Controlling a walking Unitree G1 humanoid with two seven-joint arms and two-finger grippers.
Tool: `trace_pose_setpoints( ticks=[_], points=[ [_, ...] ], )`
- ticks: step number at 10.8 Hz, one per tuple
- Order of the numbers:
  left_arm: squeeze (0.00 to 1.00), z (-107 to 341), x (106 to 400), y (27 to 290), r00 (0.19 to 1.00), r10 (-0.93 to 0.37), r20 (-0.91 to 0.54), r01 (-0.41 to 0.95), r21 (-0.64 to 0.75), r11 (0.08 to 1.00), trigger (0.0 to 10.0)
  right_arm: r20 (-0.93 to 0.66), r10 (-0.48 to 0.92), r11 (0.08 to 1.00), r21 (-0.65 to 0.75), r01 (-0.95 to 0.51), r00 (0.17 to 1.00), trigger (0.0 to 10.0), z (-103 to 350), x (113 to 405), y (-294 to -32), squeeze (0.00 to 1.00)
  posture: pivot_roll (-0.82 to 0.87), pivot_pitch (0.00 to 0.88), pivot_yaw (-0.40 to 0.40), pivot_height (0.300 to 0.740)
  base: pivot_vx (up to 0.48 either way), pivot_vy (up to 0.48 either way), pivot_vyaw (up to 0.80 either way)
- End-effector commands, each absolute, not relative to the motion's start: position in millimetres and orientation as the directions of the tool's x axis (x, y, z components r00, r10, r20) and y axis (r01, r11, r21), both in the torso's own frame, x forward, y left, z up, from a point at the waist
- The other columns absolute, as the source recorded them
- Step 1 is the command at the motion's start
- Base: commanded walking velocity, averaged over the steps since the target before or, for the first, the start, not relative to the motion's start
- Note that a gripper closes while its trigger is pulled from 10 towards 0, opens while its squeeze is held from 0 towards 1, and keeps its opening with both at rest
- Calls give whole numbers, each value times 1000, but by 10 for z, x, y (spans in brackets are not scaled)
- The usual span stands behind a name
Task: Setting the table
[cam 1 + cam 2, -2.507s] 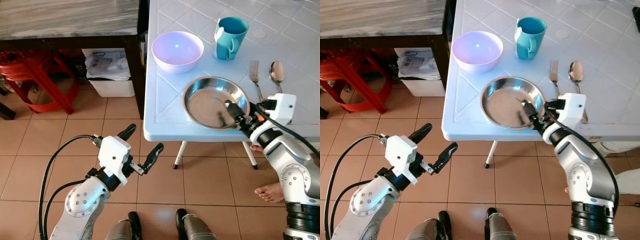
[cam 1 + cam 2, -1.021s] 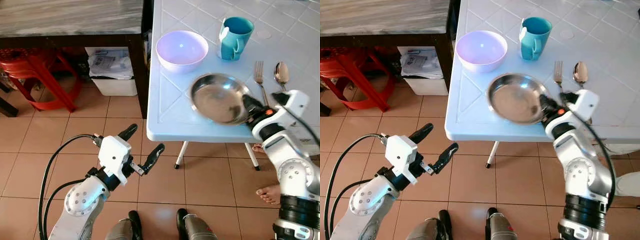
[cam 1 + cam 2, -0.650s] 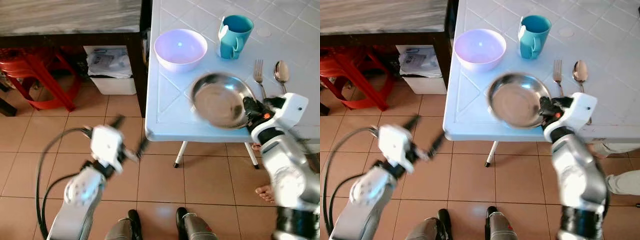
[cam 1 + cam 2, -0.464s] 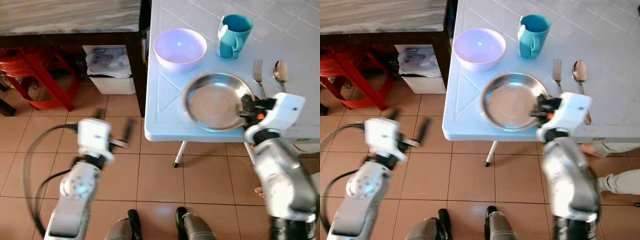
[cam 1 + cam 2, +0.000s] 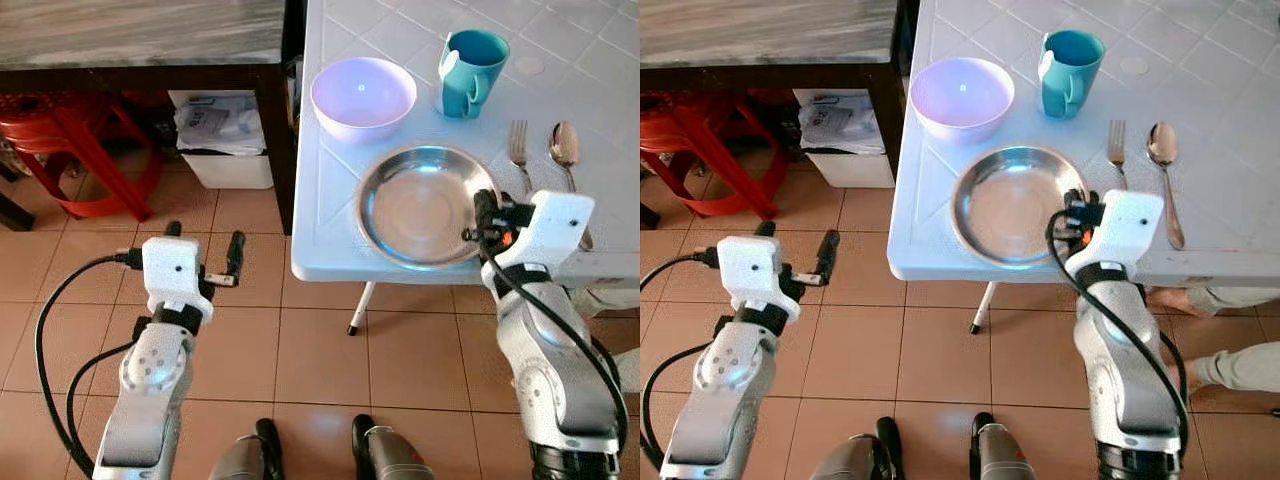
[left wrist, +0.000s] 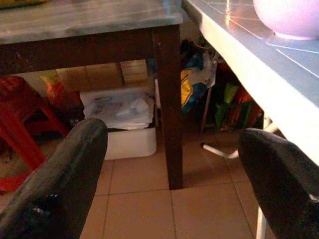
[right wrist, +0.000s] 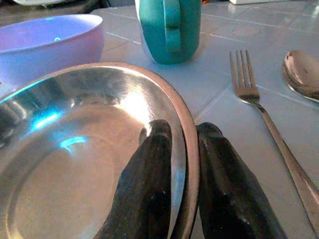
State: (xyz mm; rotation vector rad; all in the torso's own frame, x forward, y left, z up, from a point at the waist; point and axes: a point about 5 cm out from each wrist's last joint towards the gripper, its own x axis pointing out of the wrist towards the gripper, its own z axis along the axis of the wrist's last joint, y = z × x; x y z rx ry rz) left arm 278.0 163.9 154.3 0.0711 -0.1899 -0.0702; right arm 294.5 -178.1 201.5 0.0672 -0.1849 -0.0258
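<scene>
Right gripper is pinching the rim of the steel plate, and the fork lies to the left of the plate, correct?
Not quite. The right gripper does pinch the steel plate rim, but the fork lies on the plate's right, beside the spoon, as the left eye view shows.

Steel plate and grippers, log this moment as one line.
right gripper: shut on round stainless steel plate rim | plate: held just above white table, near edge | left gripper: open, idle over floor

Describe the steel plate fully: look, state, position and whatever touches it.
The steel plate is round, shallow and shiny, like polished metal, with a raised rim and nothing in it. It is held tilted just above the white table near its front edge, nearer than the purple bowl, with the fork on its right. The right gripper is shut on its rim, one finger inside and one outside.
</scene>
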Motion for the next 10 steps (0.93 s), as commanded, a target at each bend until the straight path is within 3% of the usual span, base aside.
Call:
trace_pose_setpoints(
  ticks=[1, 4, 7, 10],
  points=[
    [0, 1471, 2760, 1677, 986, -59, 154, 48, 71, 996, 10000, 210, 3, 999, 40, -11, 978, 10000, 2048, 2895, -1734, 0, -88, 291, 29, 740, 0, 0, 0],
    [0, 1508, 2828, 1626, 983, -64, 171, 55, 56, 997, 10000, 225, 35, 999, 22, -41, 974, 10000, 2069, 2937, -1669, 0, -97, 279, 27, 740, 0, 0, 800],
    [0, 1545, 2912, 1515, 978, -70, 195, 66, 28, 997, 10000, 233, 66, 997, 30, -75, 970, 10000, 2066, 3008, -1603, 0, -97, 234, 12, 740, 0, 0, 0],
    [0, 1623, 2919, 1513, 966, -100, 240, 96, 29, 995, 10000, 251, 112, 992, 24, -122, 961, 10000, 2097, 3014, -1422, 0, -96, 242, 16, 740, 299, 360, 0]
  ],
)
